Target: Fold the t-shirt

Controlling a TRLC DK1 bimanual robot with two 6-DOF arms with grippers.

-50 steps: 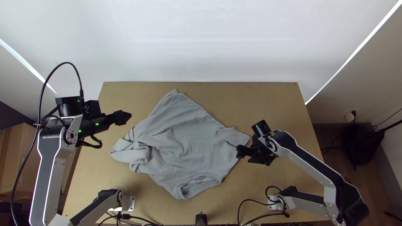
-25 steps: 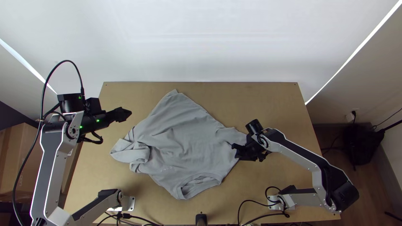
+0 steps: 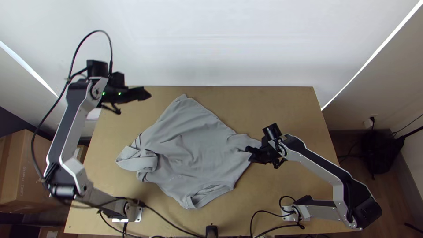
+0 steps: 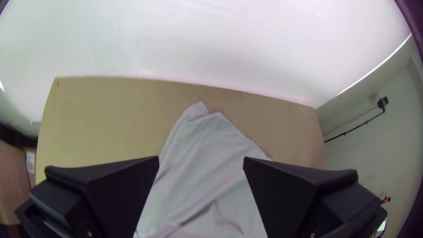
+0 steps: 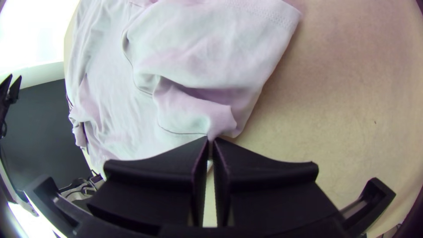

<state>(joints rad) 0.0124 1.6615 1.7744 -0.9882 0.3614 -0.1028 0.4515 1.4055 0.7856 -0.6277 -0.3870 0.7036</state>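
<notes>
A grey t-shirt [image 3: 198, 145] lies spread and wrinkled at a slant, its left part bunched, the neckline toward the near edge. Above the table's back-left corner, off the cloth, is my left gripper [image 3: 147, 93]; in its wrist view the left gripper [image 4: 201, 161] has its two fingers wide apart with nothing between them. My right gripper [image 3: 249, 154] is at the shirt's right edge, near the sleeve. Seen from its wrist, the right gripper [image 5: 211, 139] is closed on a pinch of cloth near the sleeve seam, in the t-shirt [image 5: 189, 57].
Bare wooden table [image 3: 282, 105] surrounds the shirt, most of it at the back right. A pale wall stands behind the table. Cardboard boxes [image 3: 22, 172] are at the left, and cables [image 3: 172, 222] run along the near edge.
My left gripper has moved up the picture and slightly right. The right one has shifted slightly at the shirt's edge. The neckline area has been tugged a little.
</notes>
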